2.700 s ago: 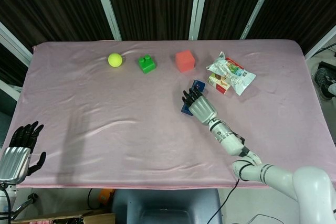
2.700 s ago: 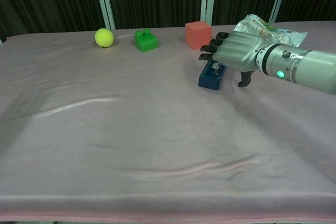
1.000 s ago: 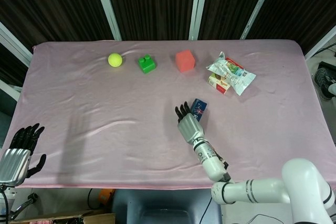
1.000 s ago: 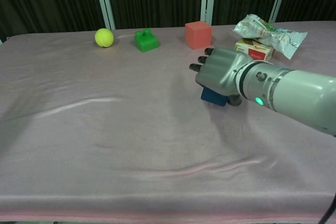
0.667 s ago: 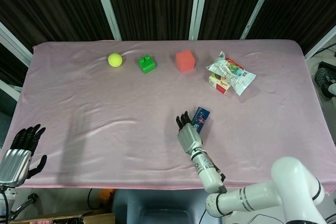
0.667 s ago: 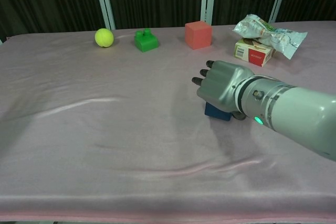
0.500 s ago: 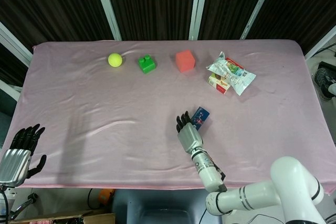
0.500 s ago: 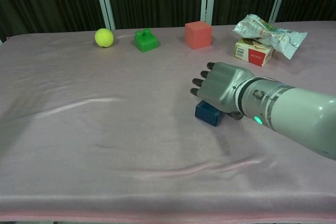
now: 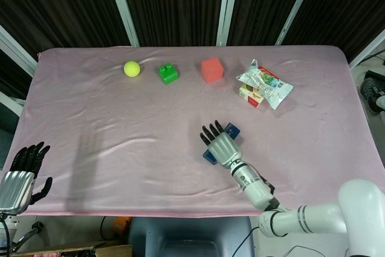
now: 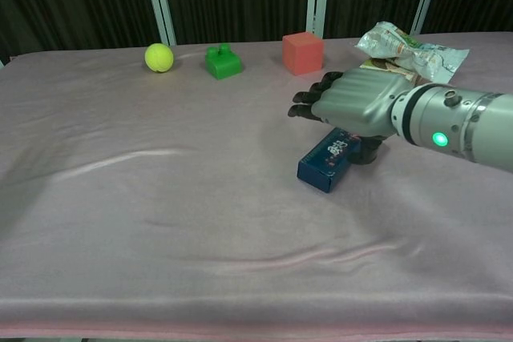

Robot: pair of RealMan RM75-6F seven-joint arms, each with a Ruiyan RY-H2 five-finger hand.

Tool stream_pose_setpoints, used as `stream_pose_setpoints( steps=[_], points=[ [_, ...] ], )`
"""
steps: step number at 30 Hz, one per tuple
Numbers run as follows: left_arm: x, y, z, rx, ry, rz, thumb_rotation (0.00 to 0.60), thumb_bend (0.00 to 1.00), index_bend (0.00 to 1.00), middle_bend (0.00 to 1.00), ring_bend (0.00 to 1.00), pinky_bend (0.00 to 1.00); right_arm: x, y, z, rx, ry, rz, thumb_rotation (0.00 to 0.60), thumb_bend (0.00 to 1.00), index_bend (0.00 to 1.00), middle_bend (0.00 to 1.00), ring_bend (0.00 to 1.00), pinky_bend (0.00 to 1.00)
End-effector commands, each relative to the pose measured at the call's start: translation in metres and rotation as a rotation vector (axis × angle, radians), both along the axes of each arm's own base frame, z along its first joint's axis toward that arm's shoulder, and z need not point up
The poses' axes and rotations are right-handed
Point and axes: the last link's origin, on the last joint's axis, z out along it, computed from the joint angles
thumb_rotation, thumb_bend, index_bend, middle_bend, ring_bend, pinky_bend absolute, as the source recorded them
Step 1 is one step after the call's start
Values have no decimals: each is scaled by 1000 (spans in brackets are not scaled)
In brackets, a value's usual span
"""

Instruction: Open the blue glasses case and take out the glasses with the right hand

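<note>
Right hand (image 10: 353, 106) hovers palm-down, fingers spread, over the far end of the closed rectangular blue glasses case (image 10: 325, 158) lying mid-worktop, gripping nothing I can see, so lid and glasses are both yet to come.

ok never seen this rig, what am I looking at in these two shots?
It is a two-armed robot with human-like hands at a table with a pink cloth. One picture looks down from its head, the other looks forward from its chest. The right hand hovers palm-down over the blue glasses case, which looks closed; whether it touches the case is unclear. The left hand waits at the table's near left corner, holding nothing. Along the far side lie a yellow ball, a green block, a red cube and a snack bag on a small box.
</note>
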Motion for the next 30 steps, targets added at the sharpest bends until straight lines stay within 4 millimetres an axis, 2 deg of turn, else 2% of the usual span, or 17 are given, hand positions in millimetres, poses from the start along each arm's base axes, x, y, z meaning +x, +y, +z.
stream_pose_setpoints(
  steps=[1,6,12,19,30],
  points=[
    [0,0,-1,-3,2,1,600,406,0,0,0,40,-61,-12,27,71,-210,-51,600,452,243,20,0,0],
    [1,-1,-4,-3,12,7,600,407,0,0,0,41,-91,-22,28,122,-331,-60,600,434,325,49,0,0],
    [3,-2,-8,-3,24,5,600,408,0,0,0,43,-108,-33,19,154,-373,-16,600,434,409,67,0,0],
    [3,-1,-9,-7,27,13,600,408,0,0,0,43,-107,-41,12,173,-380,8,600,434,420,72,0,0],
    [2,-1,-6,1,21,14,600,407,0,0,0,43,-103,-45,11,155,-420,23,600,434,459,91,12,0]
  ],
)
